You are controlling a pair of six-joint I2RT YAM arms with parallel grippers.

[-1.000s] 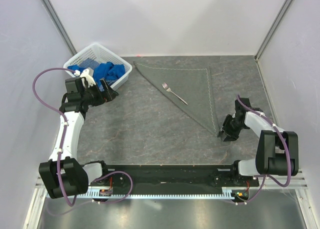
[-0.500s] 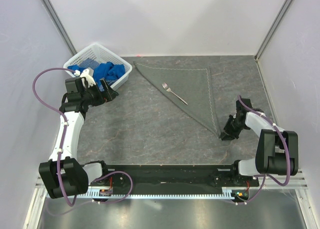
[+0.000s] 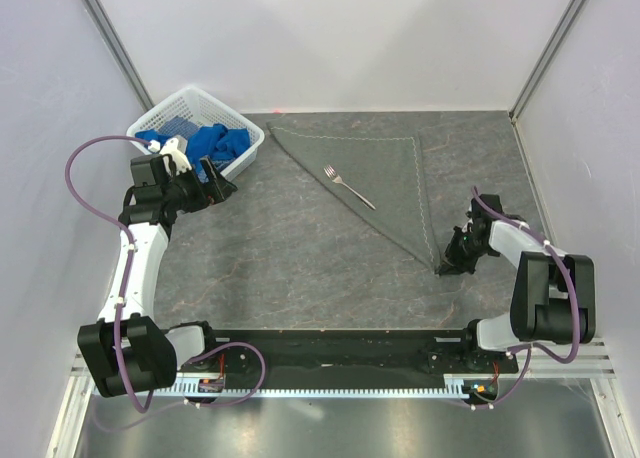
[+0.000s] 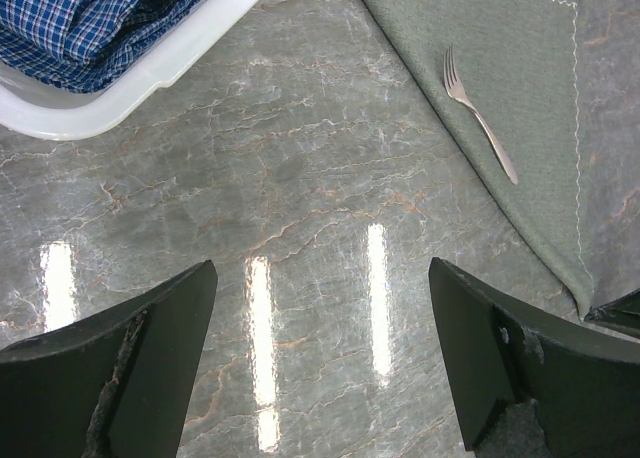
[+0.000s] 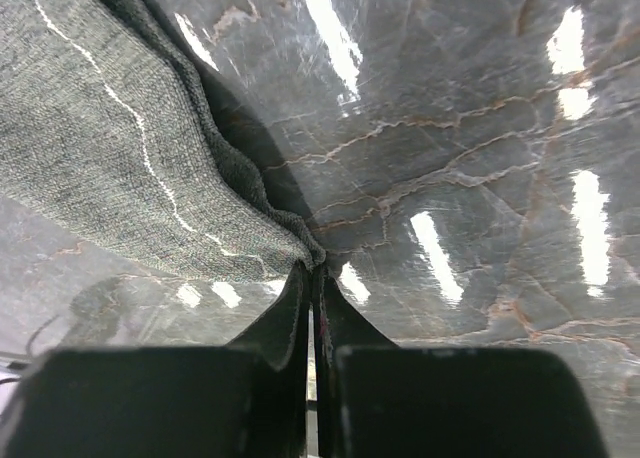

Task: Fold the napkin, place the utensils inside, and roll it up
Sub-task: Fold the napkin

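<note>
Pinching the near corner of the napkin (image 3: 385, 178), the right fingers (image 5: 285, 323) clench it; the triangle-folded napkin lies on the bench (image 3: 280, 248), the fork (image 3: 350, 188) on top. The left fingers (image 4: 160, 338) are spread, empty.

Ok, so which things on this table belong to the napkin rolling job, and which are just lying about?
Part of the job:
- napkin, folded into a triangle
- fork, lying on the napkin
- right end effector, shut on the napkin's near corner

Just lying about:
- white basket at the far left
- blue cloths inside it
</note>
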